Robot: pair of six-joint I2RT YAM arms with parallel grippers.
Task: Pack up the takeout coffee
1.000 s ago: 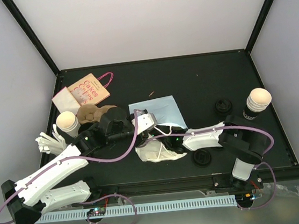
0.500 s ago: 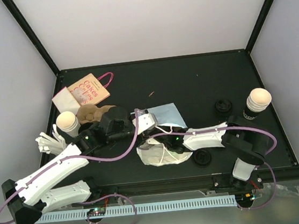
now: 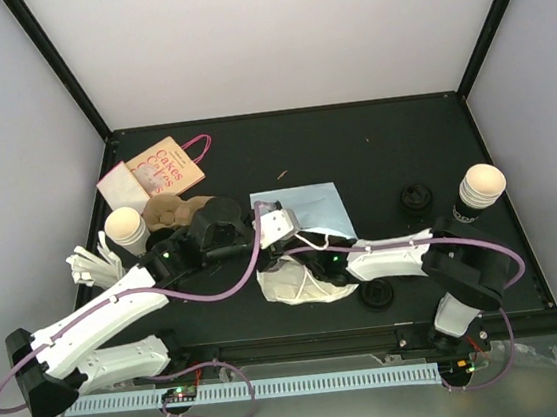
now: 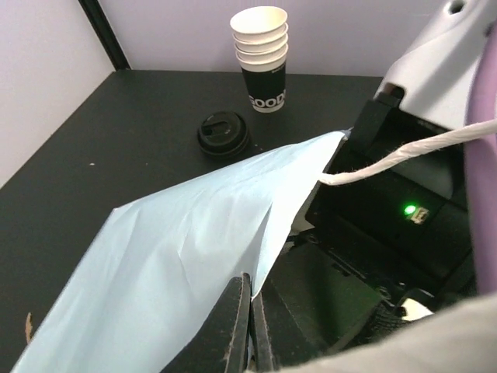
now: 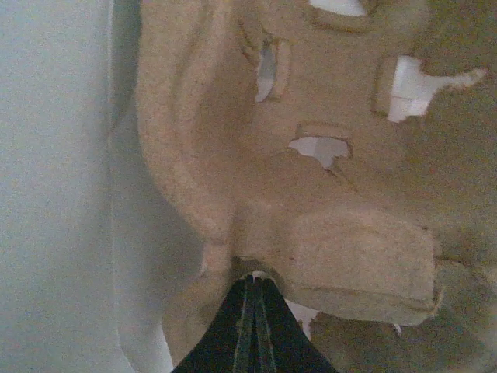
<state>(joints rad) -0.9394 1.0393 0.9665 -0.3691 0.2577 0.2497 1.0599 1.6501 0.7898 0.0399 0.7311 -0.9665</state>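
My left gripper [image 4: 249,291] pinched tight on the edge of the pale blue paper bag [image 4: 178,256], my right gripper [image 5: 253,284] pressed together, tips against the pulp cup carrier [image 5: 311,194] beside the bag's wall, stack of paper cups [image 4: 262,54] and black lid [image 4: 223,134] beyond the bag.

Back of the table [image 3: 382,141] is wide open. Middle's clogged by the blue bag [image 3: 310,205]; a lid [image 3: 416,198] and cup stack [image 3: 480,191] crowd the right edge.
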